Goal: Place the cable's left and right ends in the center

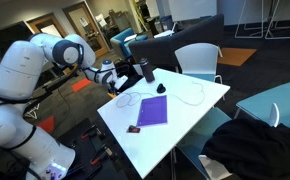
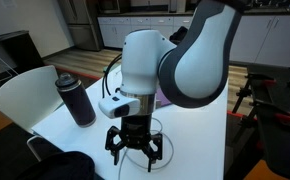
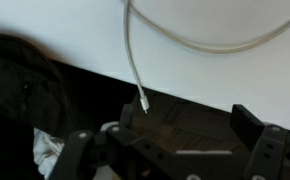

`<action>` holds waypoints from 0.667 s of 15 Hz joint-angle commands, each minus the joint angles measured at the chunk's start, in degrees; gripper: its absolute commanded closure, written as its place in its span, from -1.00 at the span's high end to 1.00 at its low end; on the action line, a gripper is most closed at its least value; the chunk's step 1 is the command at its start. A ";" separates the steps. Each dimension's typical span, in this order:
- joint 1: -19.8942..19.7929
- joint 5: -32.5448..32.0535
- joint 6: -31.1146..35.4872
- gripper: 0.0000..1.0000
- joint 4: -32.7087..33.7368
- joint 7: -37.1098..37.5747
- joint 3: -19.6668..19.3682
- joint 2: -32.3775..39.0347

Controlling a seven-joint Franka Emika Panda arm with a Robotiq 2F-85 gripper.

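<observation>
White table (image 1: 190, 125) is carrying the cable (image 3: 133, 60), which is looping across it beside a purple mat (image 1: 152, 110), one end lying at the edge where the gripper (image 2: 135, 158) is hovering, fingers spread wide.

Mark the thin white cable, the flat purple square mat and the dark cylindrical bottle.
thin white cable (image 3: 132, 60): wrist view, on the straight run above its plug end.
flat purple square mat (image 1: 152, 111): in an exterior view, middle of its top face.
dark cylindrical bottle (image 2: 78, 102): in an exterior view, mid-height on its side.
</observation>
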 commanded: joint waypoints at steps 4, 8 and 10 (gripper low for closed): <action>-0.04 -4.70 0.09 1.00 9.75 -1.46 3.27 9.61; 1.38 -5.45 -0.77 1.00 14.35 -0.05 3.05 13.02; 1.84 -5.50 -1.27 1.00 16.54 -0.19 3.21 14.69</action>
